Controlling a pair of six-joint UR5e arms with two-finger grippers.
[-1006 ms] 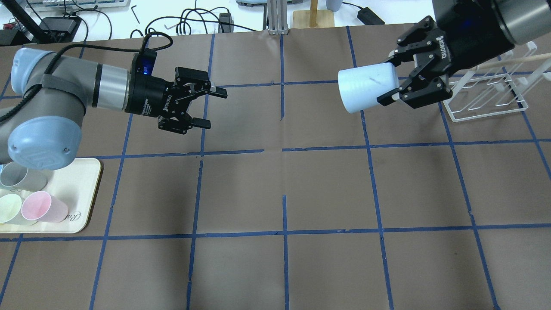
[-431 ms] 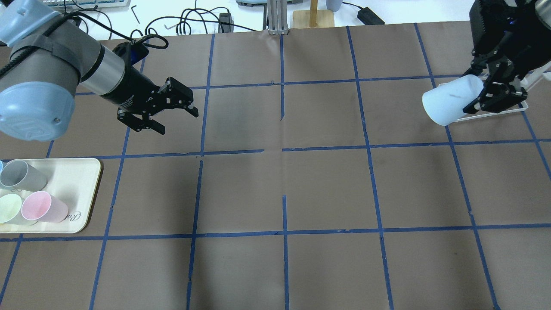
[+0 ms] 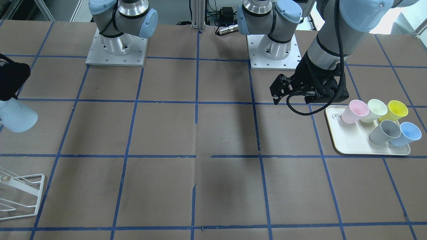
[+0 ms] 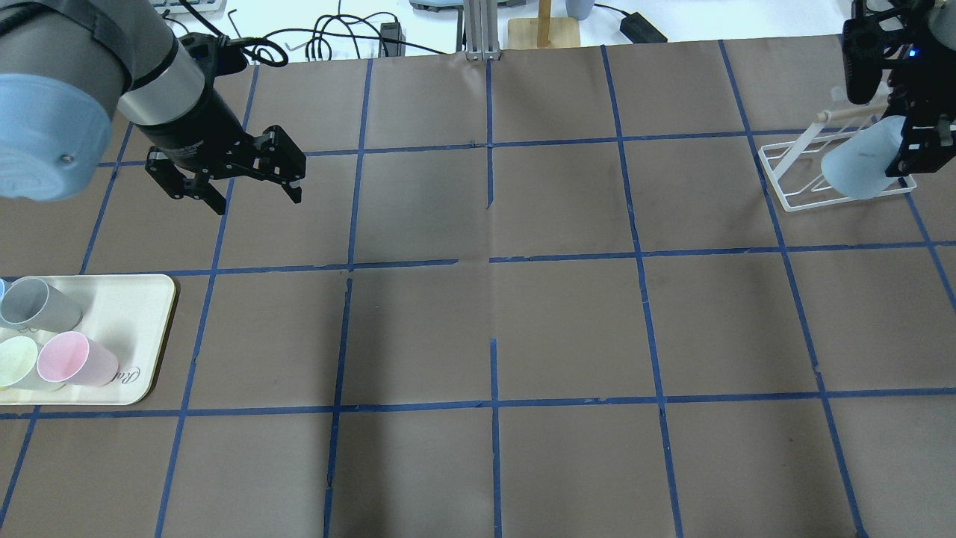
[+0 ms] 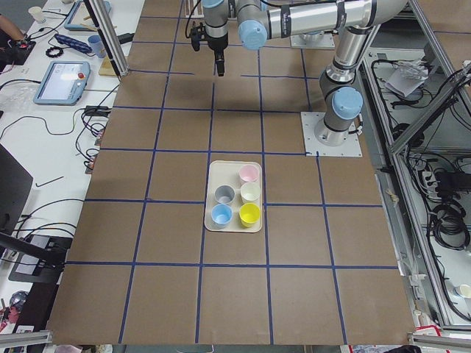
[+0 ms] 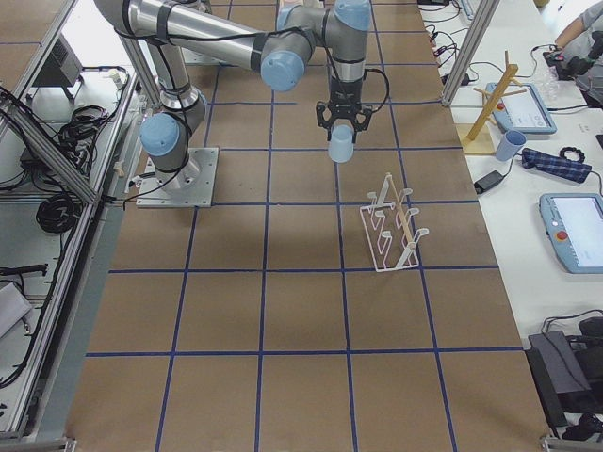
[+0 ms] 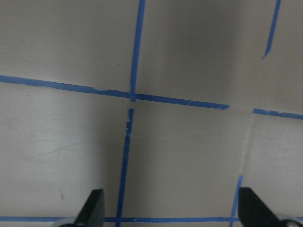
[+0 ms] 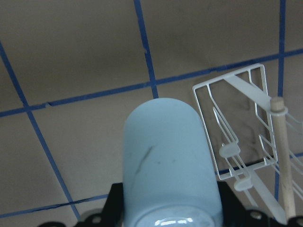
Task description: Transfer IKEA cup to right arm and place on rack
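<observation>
A: where's the IKEA cup [image 4: 859, 168] hanging out?
B: right gripper [image 4: 905, 153] is pinching it in its fingers [image 4: 925, 142], dangling it mid-air near the rack [image 4: 792, 187]. left gripper [image 4: 259, 200] is idling over the table [image 4: 567, 321], fingers [image 7: 94, 209] spread wide

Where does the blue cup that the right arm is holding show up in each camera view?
Front-facing: IKEA cup at the left edge.
Overhead: upper right.
Exterior left: not in it.
Exterior right: upper middle.
Left wrist: not in it.
Right wrist: bottom centre.
Shared landmark: the white rack.
</observation>
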